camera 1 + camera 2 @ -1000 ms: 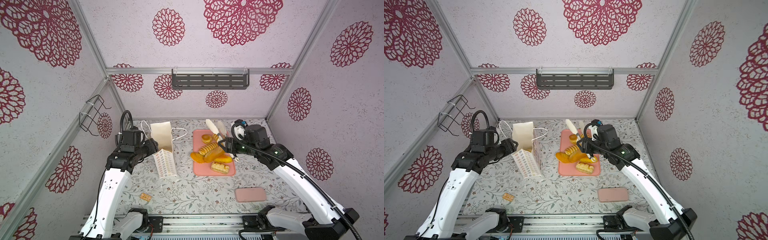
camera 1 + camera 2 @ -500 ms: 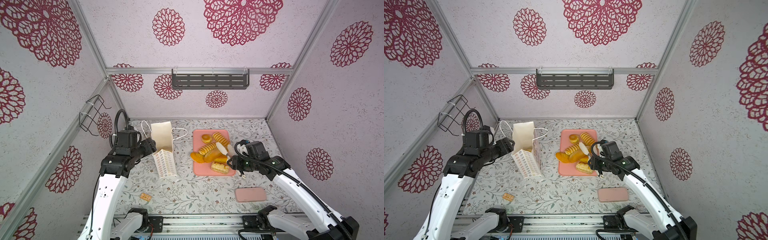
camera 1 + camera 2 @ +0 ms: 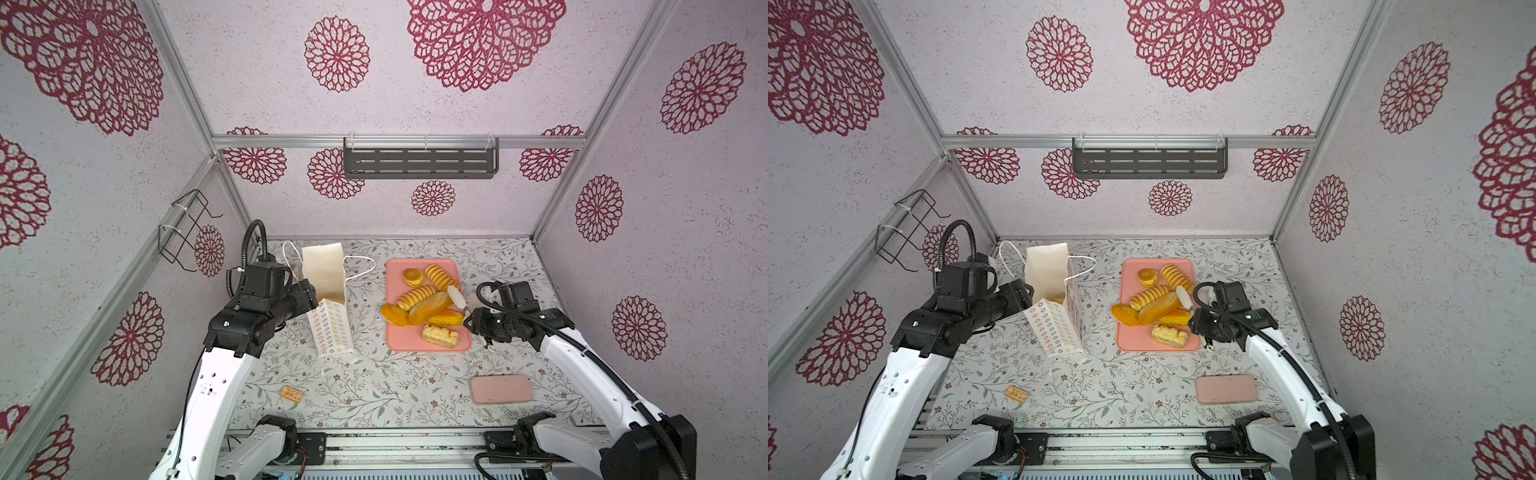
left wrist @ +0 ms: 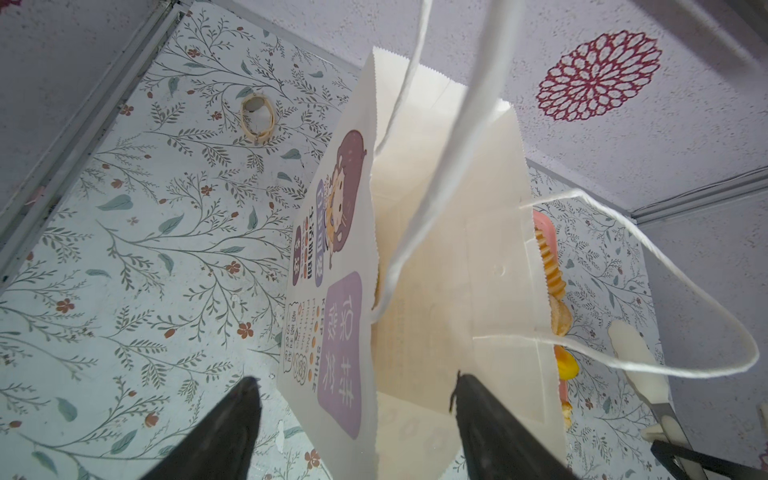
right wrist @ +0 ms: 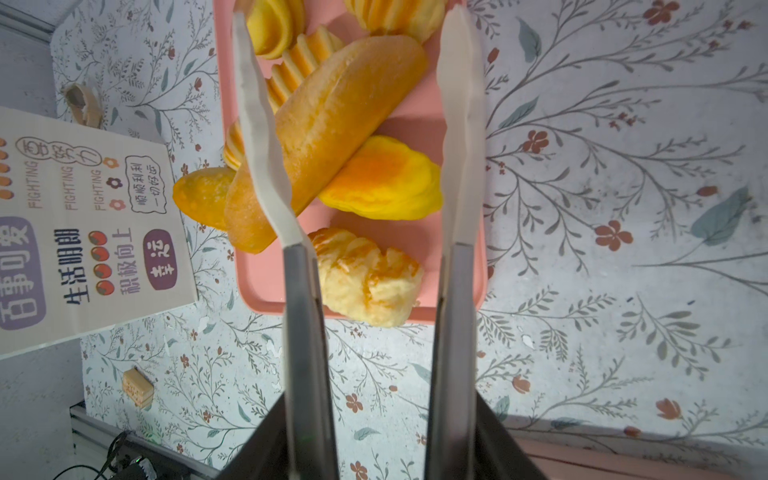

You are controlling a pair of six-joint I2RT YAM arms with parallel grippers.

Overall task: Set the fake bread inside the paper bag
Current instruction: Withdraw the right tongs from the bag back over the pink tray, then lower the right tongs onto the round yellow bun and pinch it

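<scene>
Table (image 3: 374, 386): floral cover, carrying every item noted. Bag (image 3: 332, 328): upright at rear left, mouth open, cord handles hanging loose. Tray (image 3: 395, 345): pink, right of the bag and apart from it. My left gripper (image 4: 353, 380): at the bag's near rim, jaws released and spread wide, 1 finger (image 4: 232, 419) outside the printed wall, the other at the mouth; contact I cannot tell. My right gripper (image 5: 380, 440): clenched on the tongs (image 5: 455, 291) at the tray's right edge, tong tips spread, 1 arm crossing over the loaf (image 5: 324, 137). Bread (image 3: 439, 336): 7 pieces on the tray, several heaped together, 1 orange piece overhanging its left edge. Case (image 3: 500, 388): pink, flat, front right. Cracker (image 3: 291, 392): front left, well apart from the rest.
</scene>
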